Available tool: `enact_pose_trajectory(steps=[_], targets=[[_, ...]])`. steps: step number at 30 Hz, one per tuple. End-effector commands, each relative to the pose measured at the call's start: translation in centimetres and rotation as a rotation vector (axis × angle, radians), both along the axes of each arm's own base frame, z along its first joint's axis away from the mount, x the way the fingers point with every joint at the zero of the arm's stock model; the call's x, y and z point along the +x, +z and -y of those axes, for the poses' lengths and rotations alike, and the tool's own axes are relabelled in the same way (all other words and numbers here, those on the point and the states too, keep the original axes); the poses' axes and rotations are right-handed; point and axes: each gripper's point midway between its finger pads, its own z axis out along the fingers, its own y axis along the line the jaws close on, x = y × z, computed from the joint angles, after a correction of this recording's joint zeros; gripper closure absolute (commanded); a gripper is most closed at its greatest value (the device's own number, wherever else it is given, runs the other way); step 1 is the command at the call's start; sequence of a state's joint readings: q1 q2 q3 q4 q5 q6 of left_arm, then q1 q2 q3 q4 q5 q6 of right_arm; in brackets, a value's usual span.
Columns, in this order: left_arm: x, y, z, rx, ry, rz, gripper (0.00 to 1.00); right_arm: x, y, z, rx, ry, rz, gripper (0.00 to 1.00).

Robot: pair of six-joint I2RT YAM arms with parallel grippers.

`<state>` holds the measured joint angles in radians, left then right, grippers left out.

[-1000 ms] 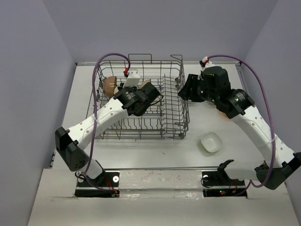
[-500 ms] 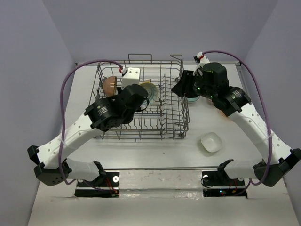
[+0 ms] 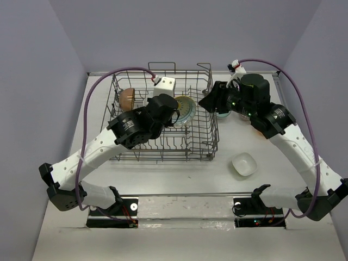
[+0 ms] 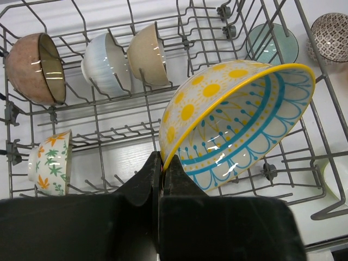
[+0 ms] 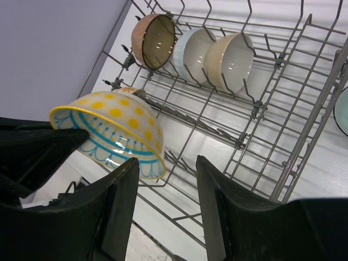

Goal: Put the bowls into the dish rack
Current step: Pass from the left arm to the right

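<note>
Since the earlier frames the left arm [image 3: 103,144] has swung rightward across the dish rack [image 3: 163,154], and the yellow-and-blue bowl [image 4: 239,125] has travelled with it toward the rack's right half. Left gripper [image 4: 161,163]: fingers pressed together on the bowl's rim, one on each face, with the bowl hanging tilted above the tines and its patterned inside turned toward the wrist camera. It is held in the air and not seated in any slot. Right gripper [image 5: 167,163]: fingers spread with nothing between them, poised at the rack's right wall and looking in at the carried bowl. Far row of the rack, standing on edge between tines: brown bowl [image 4: 32,68], then pale blue-white bowl [image 4: 106,60], then beige bowl [image 4: 147,54], close together. Floral bowl [image 4: 51,163], with orange and green leaves, stands alone in a nearer row at the left. Outside the right wall, on the table [image 3: 179,176]: teal bowl [image 4: 272,43] just beside the wire, speckled bowl [image 4: 329,30] a little beyond it. Squarish white bowl [image 3: 243,164] sits upright on the table, well apart from the rack's near right corner.
</note>
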<state>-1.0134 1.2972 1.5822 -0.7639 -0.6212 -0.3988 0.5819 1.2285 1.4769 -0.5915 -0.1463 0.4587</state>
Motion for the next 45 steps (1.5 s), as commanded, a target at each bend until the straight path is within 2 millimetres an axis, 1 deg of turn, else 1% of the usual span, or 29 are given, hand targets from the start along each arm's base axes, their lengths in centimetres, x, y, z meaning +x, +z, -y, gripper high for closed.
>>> enact_pose_trajectory(steps=[1, 8, 11, 14, 18, 22, 25, 26, 29, 31, 35, 38, 41, 42, 44, 45], targets=[[0.8, 3.5, 1.4, -0.098, -0.017, 0.077, 1.00, -0.4, 2.1, 0.2, 0.032, 0.019, 0.090, 0.48], [1.0, 4.5, 2.5, -0.116, -0.046, 0.087, 1.00, -0.4, 1.3, 0.3, 0.010, 0.028, 0.100, 0.49], [1.0, 5.4, 2.9, -0.133, -0.068, 0.096, 1.00, -0.4, 1.2, 0.4, -0.003, 0.032, 0.112, 0.49], [1.0, 5.8, 3.8, -0.142, -0.097, 0.092, 1.00, -0.2, 1.0, 0.4, -0.013, 0.034, 0.121, 0.49], [1.1, 5.8, 4.6, -0.149, -0.118, 0.086, 1.00, 0.0, 0.9, 0.4, -0.015, 0.029, 0.124, 0.49], [1.1, 6.1, 5.6, -0.174, -0.146, 0.084, 1.00, 0.3, 0.5, -0.1, -0.015, 0.031, 0.117, 0.50], [1.2, 6.2, 6.0, -0.181, -0.153, 0.081, 1.00, 0.7, 0.6, 0.0, -0.013, 0.009, 0.124, 0.51], [1.2, 6.2, 6.1, -0.184, -0.155, 0.079, 1.00, 0.8, 0.6, 0.1, -0.014, -0.001, 0.124, 0.52], [1.2, 6.4, 6.5, -0.196, -0.164, 0.080, 1.00, 1.3, 0.9, 0.5, -0.012, -0.040, 0.138, 0.62], [1.1, 6.6, 6.7, -0.208, -0.176, 0.079, 1.00, 1.5, 0.7, 0.6, -0.015, -0.050, 0.136, 0.64], [1.0, 6.8, 6.9, -0.217, -0.185, 0.078, 1.00, 2.0, 0.0, 0.7, -0.029, -0.065, 0.128, 0.71], [0.9, 6.8, 7.0, -0.220, -0.190, 0.077, 1.00, 2.2, -0.2, 0.6, -0.028, -0.069, 0.127, 0.75], [0.9, 6.8, 7.1, -0.222, -0.193, 0.075, 1.00, 2.4, -0.3, 0.5, -0.023, -0.074, 0.122, 0.83], [0.9, 6.9, 7.2, -0.226, -0.193, 0.076, 1.00, 2.5, -0.3, 0.5, -0.022, -0.076, 0.121, 0.90], [1.0, 6.7, 7.3, -0.223, -0.193, 0.072, 1.00, 2.4, -0.2, 0.2, -0.017, -0.077, 0.119, 0.97], [1.1, 6.5, 7.2, -0.220, -0.184, 0.069, 1.00, 2.5, 0.0, 0.3, -0.015, -0.085, 0.121, 0.99]])
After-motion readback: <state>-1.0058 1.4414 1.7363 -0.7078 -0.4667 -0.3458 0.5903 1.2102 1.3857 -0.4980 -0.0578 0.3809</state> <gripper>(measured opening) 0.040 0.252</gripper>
